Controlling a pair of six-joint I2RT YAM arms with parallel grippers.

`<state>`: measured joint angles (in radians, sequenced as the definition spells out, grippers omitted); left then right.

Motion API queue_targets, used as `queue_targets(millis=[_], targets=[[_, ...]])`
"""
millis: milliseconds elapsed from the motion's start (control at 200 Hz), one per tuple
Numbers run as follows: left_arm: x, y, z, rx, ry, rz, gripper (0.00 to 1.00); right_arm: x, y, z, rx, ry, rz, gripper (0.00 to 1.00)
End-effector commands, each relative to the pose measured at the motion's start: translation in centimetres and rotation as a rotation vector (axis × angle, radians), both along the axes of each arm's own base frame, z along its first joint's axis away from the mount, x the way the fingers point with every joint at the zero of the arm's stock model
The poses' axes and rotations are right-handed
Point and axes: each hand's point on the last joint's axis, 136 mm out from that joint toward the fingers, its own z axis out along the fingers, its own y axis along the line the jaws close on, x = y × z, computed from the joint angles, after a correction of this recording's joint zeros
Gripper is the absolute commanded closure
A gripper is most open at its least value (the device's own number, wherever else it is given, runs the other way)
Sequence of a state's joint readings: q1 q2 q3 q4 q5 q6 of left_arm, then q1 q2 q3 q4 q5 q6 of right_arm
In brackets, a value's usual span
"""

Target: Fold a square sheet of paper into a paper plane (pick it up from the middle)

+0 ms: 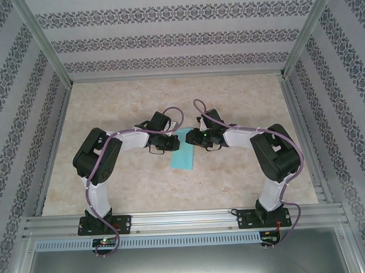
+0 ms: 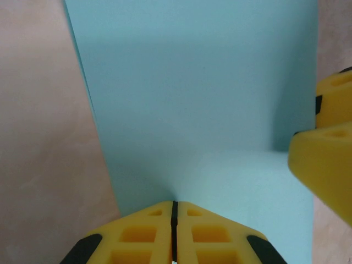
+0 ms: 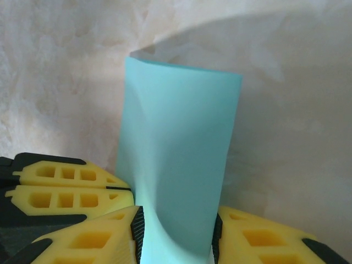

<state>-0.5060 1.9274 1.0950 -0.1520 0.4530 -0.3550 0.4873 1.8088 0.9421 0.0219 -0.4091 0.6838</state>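
Where the arms meet: the square sheet of paper (image 1: pixel 183 155), teal, at the middle of the surface (image 1: pixel 169 101), its far end between the two hands and the rest reaching nearer.
Sheet shape: bent along its length, one side standing up.
Left hand (image 2: pixel 174 212): jaws pressed together, pressing down on the sheet.
Right hand (image 3: pixel 177 231): jaws partly apart, the curved sheet held between them, pad to pad.
Hands: just beside each other.
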Motion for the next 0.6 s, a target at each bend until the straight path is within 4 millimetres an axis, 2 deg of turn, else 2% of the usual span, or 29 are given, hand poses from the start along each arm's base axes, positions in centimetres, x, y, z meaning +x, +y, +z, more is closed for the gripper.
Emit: queue_targets(millis=[0,155,315,595], targets=[[-5.7,5.7,-7.4,0.247,0.248,0.03,0.89,-0.5,0.7,0.3,0.034,-0.003,0.006,0.61],[-5.6,5.5,-7.1,0.232,0.247,0.03,0.89,-0.9,1.6,0.6,0.092,0.001,0.013,0.63],[-5.2,5.1,-6.2,0.216,0.233,0.031,0.88,-0.8,1.6,0.4,0.121,0.007,0.002,0.69],[-4.0,3.8,-3.0,0.145,0.185,0.033,0.81,-0.5,1.2,0.6,0.149,0.002,-0.007,0.81]])
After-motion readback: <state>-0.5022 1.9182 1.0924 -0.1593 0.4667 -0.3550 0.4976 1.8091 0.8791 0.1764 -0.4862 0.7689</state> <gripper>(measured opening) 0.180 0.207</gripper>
